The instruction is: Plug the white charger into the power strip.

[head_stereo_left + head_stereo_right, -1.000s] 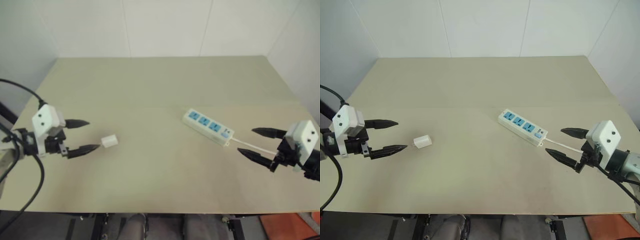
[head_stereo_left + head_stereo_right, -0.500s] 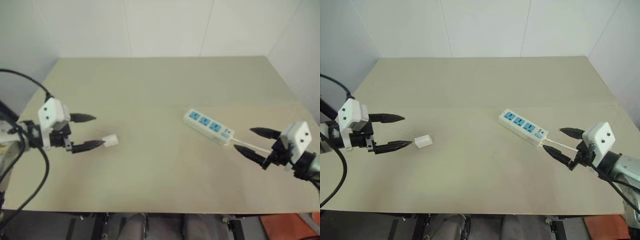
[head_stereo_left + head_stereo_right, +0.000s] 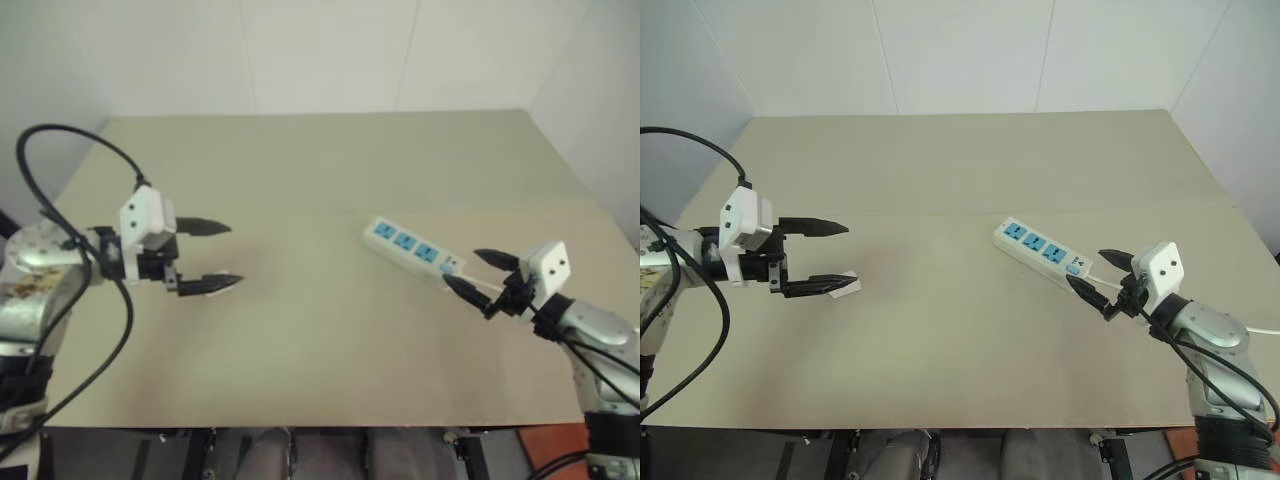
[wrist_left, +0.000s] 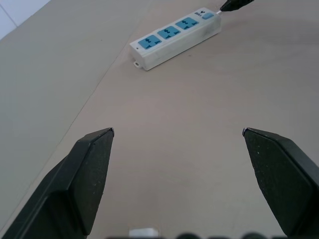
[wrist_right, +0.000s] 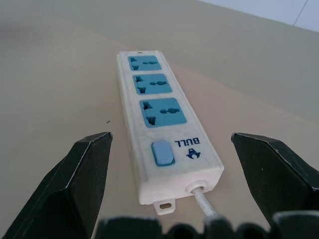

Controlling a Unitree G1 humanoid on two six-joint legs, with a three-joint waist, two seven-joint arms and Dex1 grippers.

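Left gripper (image 3: 840, 257) fingers spread wide, holding nothing, hovering over the table (image 3: 960, 160). Charger (image 3: 848, 286) lies flat on the table well below the gripper's nearer finger, mostly hidden under it in the head views; wrist view shows a sliver of it (image 4: 143, 232) low between the fingers, close to the palm end. Finger and charger don't touch. Relative to the strip (image 3: 1041, 252): charger is well apart from it on the robot's left, a touch nearer the robot. Strip lies diagonal on the table, three blue sockets up, switch and cord at the end facing the right gripper (image 3: 1092, 270). Right gripper also open and empty, fingers straddling that switch end; the cord exit sits between them in its wrist view, strip (image 5: 164, 134) running away from it.
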